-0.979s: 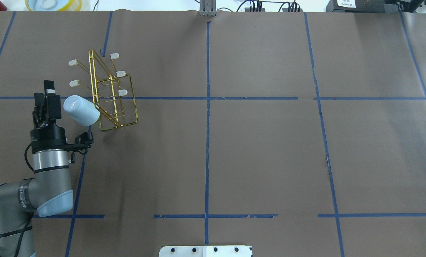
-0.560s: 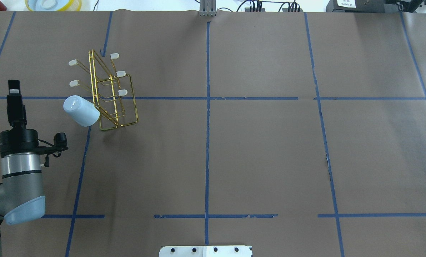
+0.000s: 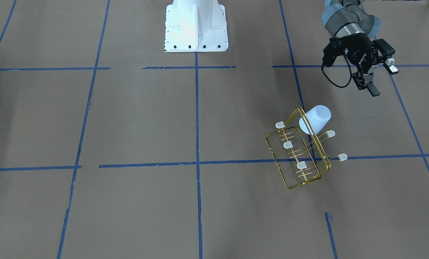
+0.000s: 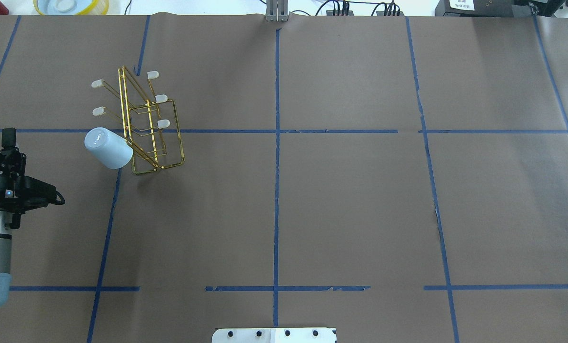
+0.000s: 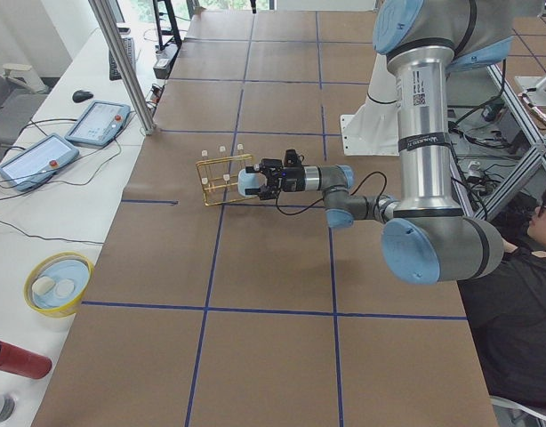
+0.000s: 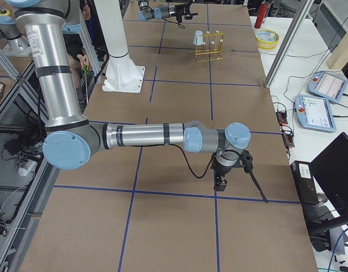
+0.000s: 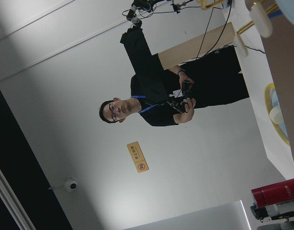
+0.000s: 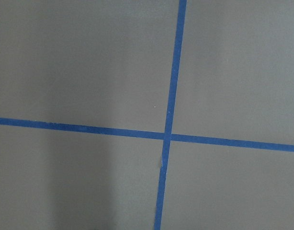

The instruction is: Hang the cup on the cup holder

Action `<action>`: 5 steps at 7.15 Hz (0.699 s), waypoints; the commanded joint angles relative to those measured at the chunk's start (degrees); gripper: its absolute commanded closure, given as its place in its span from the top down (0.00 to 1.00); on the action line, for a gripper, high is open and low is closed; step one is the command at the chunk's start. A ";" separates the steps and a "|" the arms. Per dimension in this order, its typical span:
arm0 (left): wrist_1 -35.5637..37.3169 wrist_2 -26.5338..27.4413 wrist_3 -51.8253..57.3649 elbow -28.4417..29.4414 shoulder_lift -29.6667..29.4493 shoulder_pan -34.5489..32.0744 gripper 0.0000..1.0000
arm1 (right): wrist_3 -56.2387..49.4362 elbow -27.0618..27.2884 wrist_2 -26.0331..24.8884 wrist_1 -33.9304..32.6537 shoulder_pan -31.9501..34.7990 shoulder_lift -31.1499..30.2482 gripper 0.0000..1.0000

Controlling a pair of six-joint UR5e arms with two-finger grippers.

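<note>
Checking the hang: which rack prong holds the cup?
The prong nearest the robot, on the left gripper's side: the cup hides its cap; the other five caps show bare.

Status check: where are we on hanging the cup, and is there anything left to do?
Done, by the look of it: the cup sits tilted, mouth-first, over a prong of the cup holder. In hand: nothing; the left claw is apart from the cup and empty. Left: probably only parking the arm; how firmly the cup seats, I cannot tell.
</note>
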 commanded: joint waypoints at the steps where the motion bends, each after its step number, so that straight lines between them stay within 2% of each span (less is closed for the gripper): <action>1: -20.87 -9.52 -0.43 0.90 0.84 -0.26 1.00 | 0.00 0.00 0.00 0.00 0.00 0.00 1.00; 2: -23.90 -10.52 -1.65 0.90 0.76 -1.39 1.00 | 0.00 0.00 0.00 0.00 0.00 0.00 1.00; 3: -25.33 -12.54 -8.53 1.25 0.67 -2.27 1.00 | 0.00 0.00 0.00 0.00 0.00 0.00 1.00; 4: -25.60 -17.78 -13.39 1.17 0.67 -2.72 1.00 | 0.00 0.00 0.00 0.00 0.00 0.00 1.00; 5: -26.82 -25.05 -22.83 1.25 0.67 -4.02 1.00 | 0.00 0.00 0.00 0.00 0.00 0.00 1.00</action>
